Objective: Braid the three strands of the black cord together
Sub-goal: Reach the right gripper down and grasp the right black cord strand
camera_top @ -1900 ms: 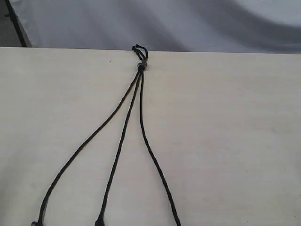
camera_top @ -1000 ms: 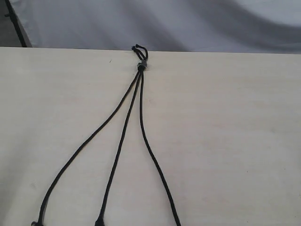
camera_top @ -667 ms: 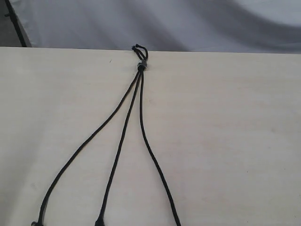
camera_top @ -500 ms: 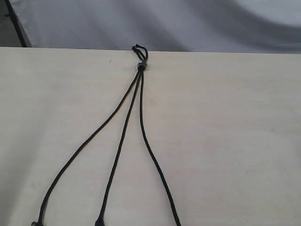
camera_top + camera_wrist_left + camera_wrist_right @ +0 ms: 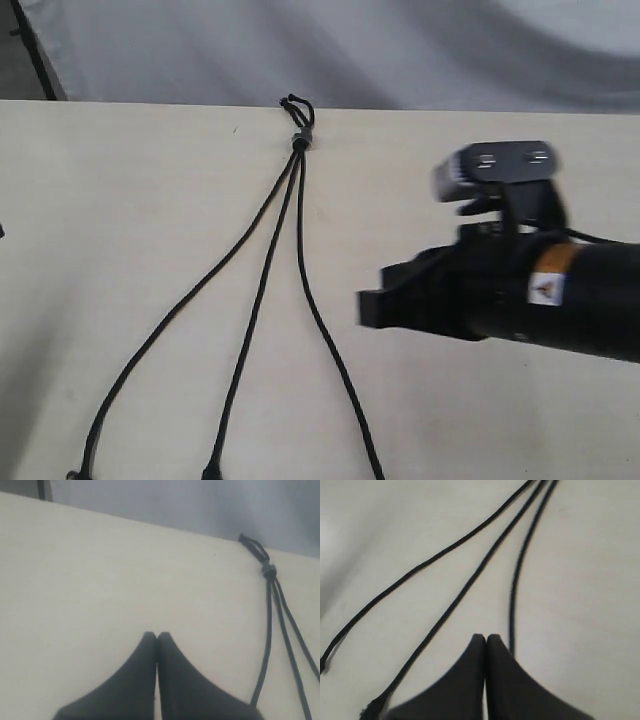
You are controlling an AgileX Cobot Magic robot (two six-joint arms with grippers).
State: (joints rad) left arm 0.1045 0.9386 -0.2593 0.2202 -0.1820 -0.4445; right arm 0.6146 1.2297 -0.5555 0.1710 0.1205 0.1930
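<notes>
Nearest, the knotted tips point(image 5: 211, 470) of the strands point(image 5: 255, 310) lie fanned apart and uncrossed on the counter point(image 5: 520, 420), so the braid is not begun. The left hand point(image 5: 157, 635) is pressed shut on nothing above bare counter, apart from the cord point(image 5: 269, 625). The right hand point(image 5: 486, 637), likewise shut and empty, sits just beside the right strand point(image 5: 330, 350); it is well above the counter. Lowered shut, it would likely shove that strand sideways instead of taking it. The strands are thin and lie flat, so a pinch could miss or scrape the counter. Farthest, the bead point(image 5: 299, 141) sits at the counter's far edge, its loop point(image 5: 297, 103) past it. Whether anything anchors it I cannot tell; if not, a tug may drag the whole cord.
</notes>
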